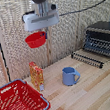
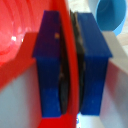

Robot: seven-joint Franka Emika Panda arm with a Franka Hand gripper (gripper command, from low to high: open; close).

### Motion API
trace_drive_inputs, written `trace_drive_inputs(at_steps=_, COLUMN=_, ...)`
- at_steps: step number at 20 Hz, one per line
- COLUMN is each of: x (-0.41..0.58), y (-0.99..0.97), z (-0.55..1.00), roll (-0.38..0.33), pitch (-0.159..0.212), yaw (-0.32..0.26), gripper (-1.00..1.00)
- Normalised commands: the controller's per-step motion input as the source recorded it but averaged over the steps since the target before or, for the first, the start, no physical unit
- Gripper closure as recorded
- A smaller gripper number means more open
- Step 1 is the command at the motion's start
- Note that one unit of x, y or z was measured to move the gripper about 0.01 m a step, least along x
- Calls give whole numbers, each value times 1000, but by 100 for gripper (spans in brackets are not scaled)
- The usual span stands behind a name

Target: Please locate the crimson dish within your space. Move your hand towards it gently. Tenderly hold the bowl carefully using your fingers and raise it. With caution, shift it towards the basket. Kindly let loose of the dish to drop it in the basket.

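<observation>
The small glossy red bowl (image 1: 35, 40) hangs high in the air, above the table and toward the exterior view's left. My gripper (image 1: 42, 34) is shut on its rim. In the wrist view the red bowl wall (image 2: 12, 35) fills one side, and its rim runs between my two blue finger pads (image 2: 50, 65), which pinch it. The red mesh basket with a blue rim (image 1: 17, 103) sits on the table at the exterior view's lower left, below and left of the bowl.
A blue handled mug (image 1: 70, 76) stands mid-table and shows in the wrist view (image 2: 111, 14). An orange carton (image 1: 37, 75) stands beside the basket. A black toaster oven (image 1: 102, 38) with its door open sits at the right. A woven screen stands behind.
</observation>
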Motion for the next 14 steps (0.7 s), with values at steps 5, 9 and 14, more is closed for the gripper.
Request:
trace_drive_inputs(at_steps=5, x=-258, y=830, z=-80, roll=0, pitch=7, yaw=34, gripper=100)
trace_drive_inputs(at_steps=9, x=-211, y=775, z=-329, roll=0, pitch=59, yaw=67, gripper=100)
trace_drive_inputs(at_steps=14, x=-139, y=776, z=-461, roll=0, pitch=62, yaw=69, gripper=100)
